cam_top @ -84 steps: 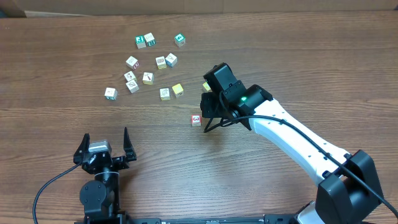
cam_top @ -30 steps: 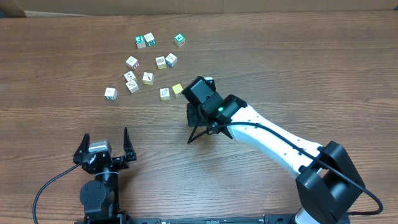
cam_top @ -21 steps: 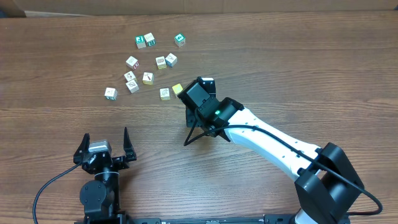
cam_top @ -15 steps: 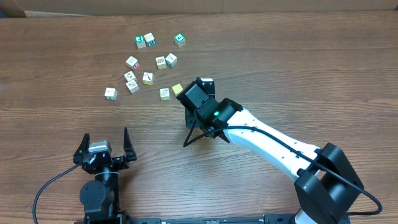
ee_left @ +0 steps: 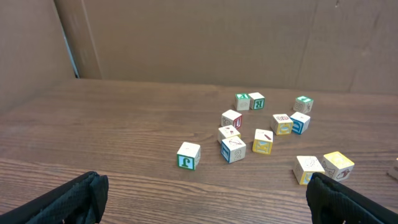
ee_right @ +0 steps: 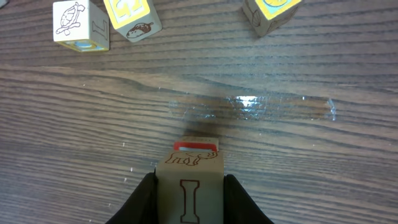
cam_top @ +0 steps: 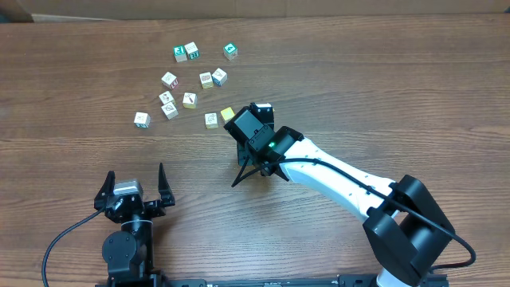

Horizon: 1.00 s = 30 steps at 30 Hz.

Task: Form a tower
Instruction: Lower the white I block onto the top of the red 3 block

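1. The tower (ee_right: 189, 168) is so far only a red-edged wooden cube, with a pale wooden cube lettered I (ee_right: 189, 199) held above it. It stands on the brown wood-grain table (ee_right: 323, 174), near the scattered loose cubes. From overhead the arm hides it.
2. The right gripper (ee_right: 189, 190) is clamped on the pale cube's two sides. That cube does not yet rest on the red one.
3. To place it well, square its edges over the red cube and lower it straight until seated. Then part the fingers gently and lift vertically, without sideways drag.
4. The nearest loose piece, a yellow-faced cube (ee_right: 132, 17), lies clear ahead.
5. The left gripper (cam_top: 134, 187) sits well apart, fingers spread and empty.
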{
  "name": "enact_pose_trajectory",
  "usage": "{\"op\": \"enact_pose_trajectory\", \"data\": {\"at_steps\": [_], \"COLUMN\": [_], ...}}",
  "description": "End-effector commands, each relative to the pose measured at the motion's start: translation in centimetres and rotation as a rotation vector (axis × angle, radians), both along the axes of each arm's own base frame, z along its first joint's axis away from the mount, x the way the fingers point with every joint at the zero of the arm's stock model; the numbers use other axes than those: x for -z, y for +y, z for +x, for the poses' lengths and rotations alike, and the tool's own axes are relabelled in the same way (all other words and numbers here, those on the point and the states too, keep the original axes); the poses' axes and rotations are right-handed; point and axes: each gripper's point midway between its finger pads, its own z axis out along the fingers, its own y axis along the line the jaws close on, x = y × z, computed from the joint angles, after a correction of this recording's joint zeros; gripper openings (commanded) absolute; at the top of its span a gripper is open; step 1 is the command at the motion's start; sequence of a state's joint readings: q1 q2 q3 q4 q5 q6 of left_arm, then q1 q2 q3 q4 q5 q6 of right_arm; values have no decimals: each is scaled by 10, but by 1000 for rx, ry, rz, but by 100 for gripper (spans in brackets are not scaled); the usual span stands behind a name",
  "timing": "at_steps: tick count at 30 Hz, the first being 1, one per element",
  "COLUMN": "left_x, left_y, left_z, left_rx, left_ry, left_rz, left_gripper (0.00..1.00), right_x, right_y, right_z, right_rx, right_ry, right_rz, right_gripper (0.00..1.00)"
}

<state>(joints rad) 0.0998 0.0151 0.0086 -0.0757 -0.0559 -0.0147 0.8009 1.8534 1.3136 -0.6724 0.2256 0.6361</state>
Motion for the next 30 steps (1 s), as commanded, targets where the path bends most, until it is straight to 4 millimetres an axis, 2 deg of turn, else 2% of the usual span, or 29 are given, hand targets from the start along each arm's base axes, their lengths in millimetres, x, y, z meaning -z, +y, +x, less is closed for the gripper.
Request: {"op": "enact_pose_trajectory", "data": {"at_steps": [1, 11, 23, 30], "left_x": [-1, -1, -1, -1], "left_y": [-1, -1, -1, -1], "left_z": [0, 0, 0, 0], "left_rx": [5, 5, 5, 5], "left_ry": [-5, -5, -5, -5], "left_rz": [23, 23, 23, 23], "left_gripper": [100, 99, 100, 100], "right_x": [-5, -3, 18, 18], "right_y": [6, 6, 7, 9], "right_z": [7, 7, 9, 9], "right_rx": [-3, -3, -4, -6], "right_ry": [-36, -32, -9, -11], "right_rz": [1, -3, -27, -20], "right_gripper": [18, 18, 18, 18]}}
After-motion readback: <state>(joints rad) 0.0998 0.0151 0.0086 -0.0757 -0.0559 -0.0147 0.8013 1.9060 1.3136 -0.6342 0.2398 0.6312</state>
